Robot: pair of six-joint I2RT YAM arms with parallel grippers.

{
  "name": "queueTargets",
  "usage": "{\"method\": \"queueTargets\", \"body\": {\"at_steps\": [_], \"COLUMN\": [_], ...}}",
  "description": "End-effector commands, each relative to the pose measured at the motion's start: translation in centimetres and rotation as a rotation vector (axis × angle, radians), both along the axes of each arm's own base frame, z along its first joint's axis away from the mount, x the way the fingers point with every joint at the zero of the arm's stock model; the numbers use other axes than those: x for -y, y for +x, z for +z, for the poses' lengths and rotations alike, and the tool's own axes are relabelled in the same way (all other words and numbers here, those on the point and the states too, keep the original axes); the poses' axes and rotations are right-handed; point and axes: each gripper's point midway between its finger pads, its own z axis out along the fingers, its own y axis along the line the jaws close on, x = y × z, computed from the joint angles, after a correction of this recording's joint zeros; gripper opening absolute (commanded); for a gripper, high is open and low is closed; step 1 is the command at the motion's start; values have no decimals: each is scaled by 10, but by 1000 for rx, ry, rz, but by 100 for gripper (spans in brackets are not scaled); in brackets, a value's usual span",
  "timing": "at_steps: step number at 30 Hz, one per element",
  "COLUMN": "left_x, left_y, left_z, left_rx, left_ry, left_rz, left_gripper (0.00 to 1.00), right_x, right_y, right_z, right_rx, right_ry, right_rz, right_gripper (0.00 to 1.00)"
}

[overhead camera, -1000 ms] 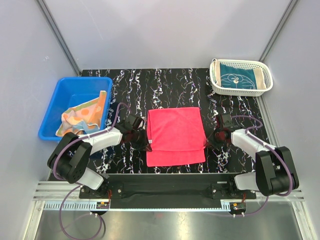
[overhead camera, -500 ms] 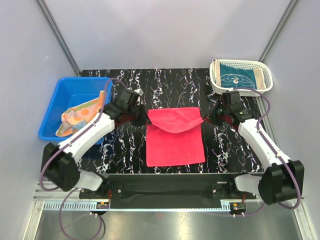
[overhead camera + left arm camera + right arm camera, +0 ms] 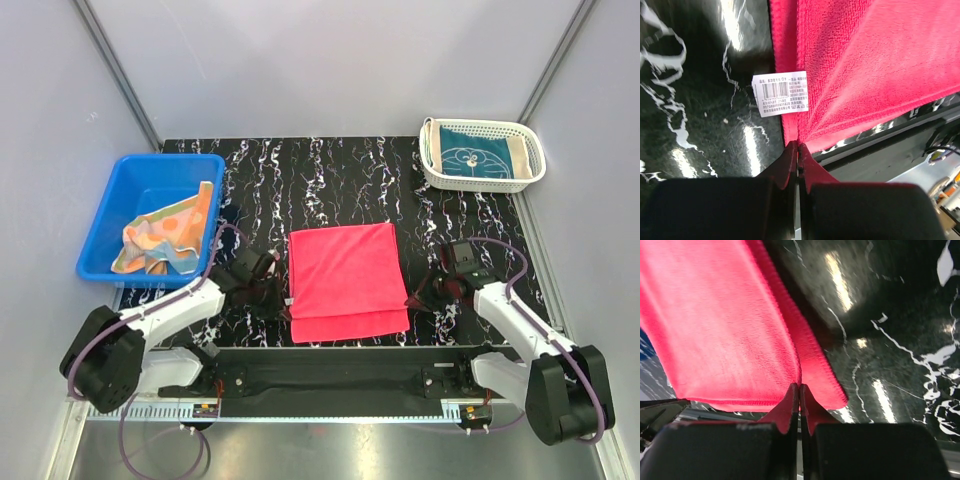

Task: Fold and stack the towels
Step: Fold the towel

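**Folding the red towel**

The red towel (image 3: pixel 345 270) lies in the middle of the table (image 3: pixel 330 180), with the left jaws and right jaws shut on its near corners. Next, they likely must lay the corners down evenly and let go.

Looks like a robotics lab test cell. Plain grey panel walls (image 3: pixel 330 60) w/ metal struts (image 3: pixel 115 70), black marbled table (image 3: pixel 330 180), alu mounting rail (image 3: pixel 330 410) at front.

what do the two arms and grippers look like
The left arm and right arm match: white shells on the long links, bulky black joints, a thin purple cable looping along each. The left gripper and right gripper are black, with two fingers tapering to narrow tips.
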Motion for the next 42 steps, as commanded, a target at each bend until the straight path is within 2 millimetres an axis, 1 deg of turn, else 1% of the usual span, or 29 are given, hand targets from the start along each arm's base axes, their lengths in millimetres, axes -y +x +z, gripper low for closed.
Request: {"method": "queueTargets", "body": {"at_steps": [1, 3, 5, 6, 7, 8, 9, 11, 14, 15, 16, 18, 19, 20, 21, 22, 23, 24, 25, 26, 29, 32, 35, 37, 38, 39, 40, 41, 42], "left_x": [28, 27, 30, 25, 25, 31, 28, 30, 18, 14, 12, 16, 11, 11, 16, 13, 16, 21, 21, 16, 17, 16, 17, 19, 19, 22, 24, 24, 21], "left_y": [14, 15, 25, 25, 32, 43, 43, 45, 32, 24, 18, 9, -1, -5, -7, -16, -22, -22, -24, -32, -35, -36, -36, -34, -32, -24, -20, -16, -15], "left_z": [17, 18, 31, 33, 43, 66, 73, 96, 94, 87, 80, 74, 54, 50, 46, 30, 24, 23, 18, 5, -7, -12, -13, -8, -5, 7, 15, 23, 30], "left_rx": [64, 70, 105, 96, 118, 162, 162, 200, 190, 181, 171, 165, 126, 116, 115, 82, 63, 71, 65, 38, 20, 15, 13, 25, 36, 56, 69, 87, 85], "left_ry": [-138, -131, -130, -86, -72, -86, -70, -87, -29, -27, -25, -72, -57, -71, -102, -96, -113, -137, -138, -123, -128, -117, -121, -129, -126, -120, -113, -102, -69], "left_rz": [-10, -9, -21, -17, -19, -23, -24, -20, -12, -13, -12, -14, -13, -4, -11, -10, -12, -13, -9, -8, -3, -10, -10, -11, -17, -13, -17, -31, -27], "left_gripper": [0, 0, 0, 0, 0, 0, 0, 0, 0, 0, 0, 0, 0, 0, 0, 0, 0, 0, 0, 0, 0, 0, 0, 0, 0, 0, 0, 0, 0], "right_x": [-7, -9, -7, -8, -7, -6, -5, -5, -5, -3, -3, 0, 3, 1, 1, -3, -8, -8, -8, -8, -11, -12, -11, -12, -13, -14, -14, -16, -16], "right_y": [2, 7, 18, 29, 34, 39, 44, 42, 24, 13, 8, -4, -7, -10, -17, -19, -20, -24, -25, -26, -34, -43, -48, -45, -37, -33, -27, -15, -11], "right_z": [4, 12, 22, 41, 50, 57, 74, 87, 86, 74, 70, 56, 50, 47, 34, 31, 31, 24, 21, 17, -1, -16, -23, -19, -9, -3, 5, 25, 35], "right_rx": [38, 67, 99, 128, 142, 145, 160, 170, 155, 120, 113, 89, 75, 70, 37, 28, 34, 14, 6, -1, -39, -70, -89, -73, -38, -24, 0, 26, 37], "right_ry": [35, 40, 15, 7, -8, -22, -29, -29, -6, -8, -1, -11, -23, -12, -2, 27, 48, 49, 52, 48, 62, 34, 25, 28, 30, 25, 15, 11, 1], "right_rz": [21, 24, 36, 42, 55, 54, 53, 61, 66, 67, 67, 67, 65, 68, 65, 52, 54, 45, 29, 23, 23, 31, 31, 29, 31, 33, 48, 55, 65], "right_gripper": [0, 0, 0, 0, 0, 0, 0, 0, 0, 0, 0, 0, 0, 0, 0, 0, 0, 0, 0, 0, 0, 0, 0, 0, 0, 0, 0, 0, 0]}}
